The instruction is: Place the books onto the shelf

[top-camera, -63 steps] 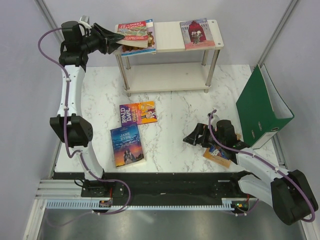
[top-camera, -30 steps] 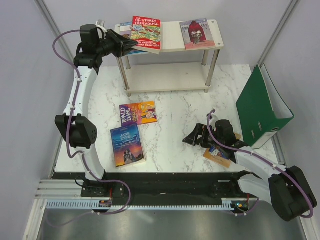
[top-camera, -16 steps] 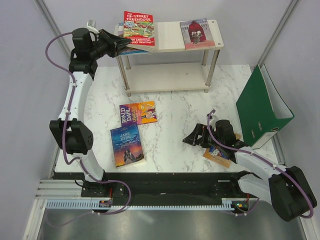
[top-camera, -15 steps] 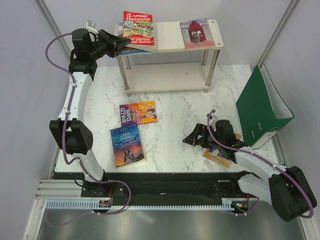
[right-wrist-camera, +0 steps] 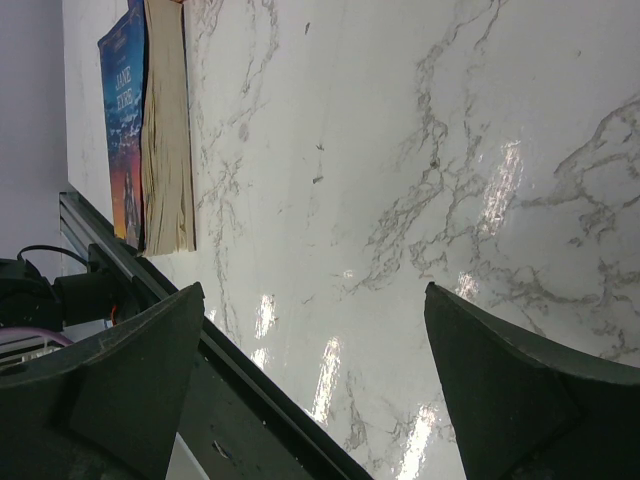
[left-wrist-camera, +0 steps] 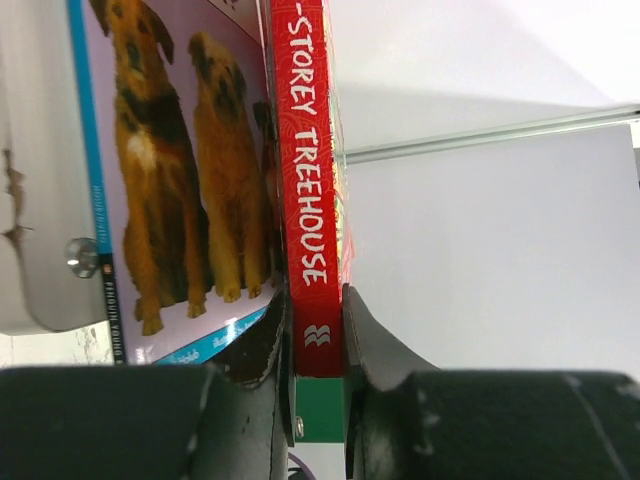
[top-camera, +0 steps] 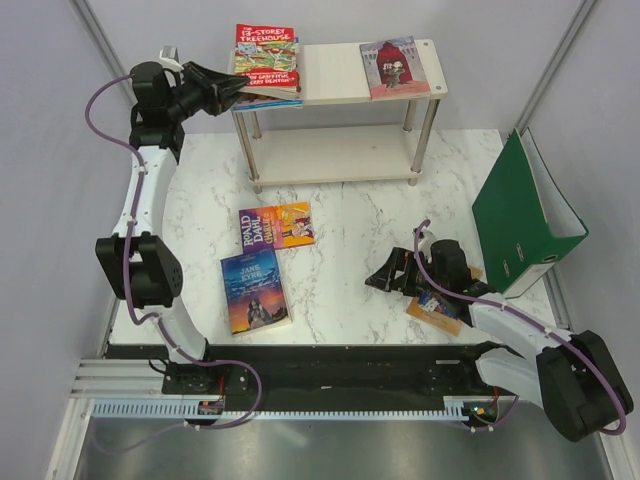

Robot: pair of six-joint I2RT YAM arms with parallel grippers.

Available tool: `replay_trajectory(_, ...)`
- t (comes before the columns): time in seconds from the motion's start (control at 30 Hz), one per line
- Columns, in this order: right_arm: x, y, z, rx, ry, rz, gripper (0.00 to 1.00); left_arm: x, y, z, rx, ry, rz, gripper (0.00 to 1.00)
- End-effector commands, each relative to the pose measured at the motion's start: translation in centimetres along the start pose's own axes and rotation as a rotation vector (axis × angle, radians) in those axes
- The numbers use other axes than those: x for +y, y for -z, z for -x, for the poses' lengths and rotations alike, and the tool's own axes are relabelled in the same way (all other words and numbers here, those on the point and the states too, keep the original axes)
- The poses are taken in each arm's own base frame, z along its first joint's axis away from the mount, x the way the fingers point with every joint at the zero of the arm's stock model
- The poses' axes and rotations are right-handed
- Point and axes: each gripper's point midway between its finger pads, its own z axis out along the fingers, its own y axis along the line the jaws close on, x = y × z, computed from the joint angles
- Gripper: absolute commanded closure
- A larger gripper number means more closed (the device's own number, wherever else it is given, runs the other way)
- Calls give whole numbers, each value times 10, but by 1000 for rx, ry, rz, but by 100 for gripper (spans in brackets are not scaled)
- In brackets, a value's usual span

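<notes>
My left gripper [top-camera: 232,88] is shut on the spine end of the red Treehouse book [top-camera: 267,58], holding it over the left end of the shelf [top-camera: 335,72]. In the left wrist view the red spine [left-wrist-camera: 308,180] sits between the jaws of that gripper [left-wrist-camera: 315,335], against the blue three-dogs book [left-wrist-camera: 170,170]. A red-cloak cover book [top-camera: 393,67] lies on the shelf's right end. The Roald Dahl book [top-camera: 276,226] and Jane Eyre [top-camera: 255,290] lie flat on the table. My right gripper [top-camera: 385,278] rests open and empty low over the marble, with Jane Eyre [right-wrist-camera: 125,110] far ahead of that open gripper [right-wrist-camera: 312,295].
A large green ring binder [top-camera: 520,215] stands open at the table's right edge. A tan book [top-camera: 437,305] lies partly under my right arm. The shelf's lower board [top-camera: 335,155] is bare. Grey walls close in left and right.
The left gripper has carried the red book leftward along the shelf top, over the dogs book. The right arm has stayed still.
</notes>
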Motion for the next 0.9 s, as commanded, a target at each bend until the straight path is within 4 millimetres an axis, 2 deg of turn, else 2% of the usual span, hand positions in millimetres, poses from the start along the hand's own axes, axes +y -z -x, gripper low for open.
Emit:
replay_trajectory(0.0, 7, -2, 4, -14, 14, 37, 2, -23, 8, 3, 0, -38, -60, 76)
replay_trajectory(0.1, 8, -1, 4, -16, 15, 38, 2, -29, 11, 4, -4, -68, -50, 64)
replay_trajectory(0.27, 8, -1, 4, -16, 15, 38, 2, -19, 4, 2, 49, -42, -25, 57)
replay_trajectory(0.33, 8, -1, 3, -15, 14, 40, 2, -16, 1, 1, 59, -44, -19, 49)
replay_trajectory(0.43, 8, -1, 4, -19, 14, 39, 2, -13, 1, 1, 70, -46, 7, 47)
replay_trajectory(0.47, 8, -1, 4, -19, 14, 39, 2, -9, 2, -1, 74, -36, 29, 41)
replay_trajectory(0.53, 9, -1, 4, -19, 15, 41, 2, -14, 5, 1, 73, -70, 40, 40)
replay_trajectory(0.63, 8, -1, 4, -19, 14, 39, 2, -14, 10, 4, 75, -103, 82, 29)
replay_trajectory(0.73, 8, -1, 3, -17, 15, 39, 2, -17, 16, 11, 57, -144, 99, 27)
replay_trajectory(0.8, 8, -1, 4, -19, 15, 39, 2, -21, 21, 14, 46, -173, 95, 22)
replay_trajectory(0.87, 8, -1, 4, -18, 16, 40, 2, -21, 23, 14, 50, -181, 101, 12)
